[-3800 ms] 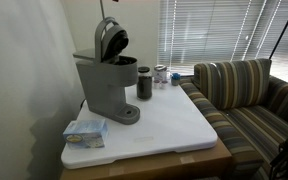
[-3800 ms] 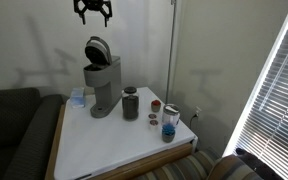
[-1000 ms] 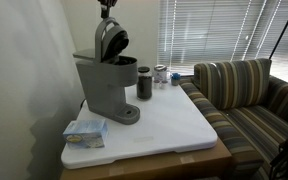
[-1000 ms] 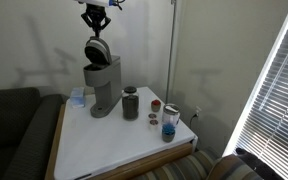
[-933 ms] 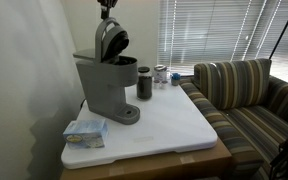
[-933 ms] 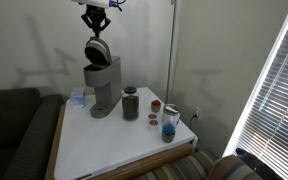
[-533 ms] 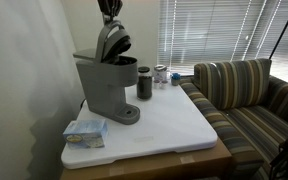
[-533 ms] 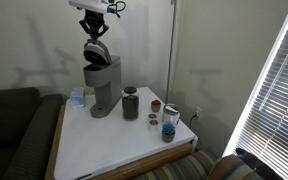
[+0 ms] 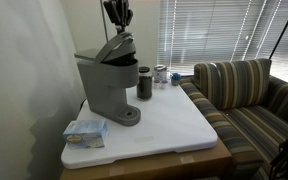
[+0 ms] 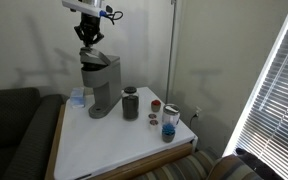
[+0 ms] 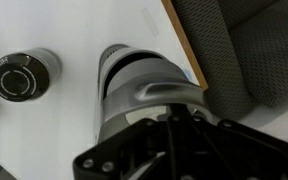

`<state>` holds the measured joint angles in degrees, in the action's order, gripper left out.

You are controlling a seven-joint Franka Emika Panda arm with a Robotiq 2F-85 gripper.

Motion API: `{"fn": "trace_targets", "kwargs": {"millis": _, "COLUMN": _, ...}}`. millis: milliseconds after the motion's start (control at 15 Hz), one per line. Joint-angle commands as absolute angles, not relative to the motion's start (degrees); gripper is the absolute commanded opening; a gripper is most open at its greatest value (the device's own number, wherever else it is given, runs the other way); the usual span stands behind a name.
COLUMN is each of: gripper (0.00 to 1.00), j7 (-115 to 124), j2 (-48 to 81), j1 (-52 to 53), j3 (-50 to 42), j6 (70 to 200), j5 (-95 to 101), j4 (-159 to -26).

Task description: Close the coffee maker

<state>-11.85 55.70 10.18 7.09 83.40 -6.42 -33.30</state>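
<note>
Gripper (image 9: 119, 25), jaws pressed together, bears on the half-tilted lid of the coffee maker (image 9: 106, 85) at the white table's (image 9: 174, 130) far left. The wrist view shows the dark tumbler's (image 11: 19, 77) closed top. An exterior view shows a small jar (image 10: 169, 128) holding something blue.

In the wrist view the blurred dark gripper (image 11: 174, 128) covers part of the coffee maker (image 11: 136, 78); its jaws cannot be told apart.

1 coffee maker (image 9: 102, 85), 1 tumbler (image 9: 144, 83), 1 table (image 9: 174, 122).
</note>
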Motion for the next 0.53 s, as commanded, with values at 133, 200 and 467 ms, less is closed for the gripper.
{"fn": "trace_targets", "kwargs": {"millis": 133, "gripper": 0.0, "j7": -9.88, "j2": 57.66, "j1": 10.22, "j3": 7.29, "j6": 77.39, "j5": -6.66, "j4": -30.51}}
{"fn": "trace_targets", "kwargs": {"millis": 200, "gripper": 0.0, "j7": -9.9, "j2": 57.98, "j1": 10.11, "j3": 7.36, "j6": 76.83, "j5": -6.75, "j4": -30.38}}
{"fn": "trace_targets", "kwargs": {"millis": 467, "gripper": 0.0, "j7": -10.2, "j2": 59.59, "j1": 9.58, "j3": 7.68, "j6": 75.29, "j5": -7.3, "j4": -29.88}}
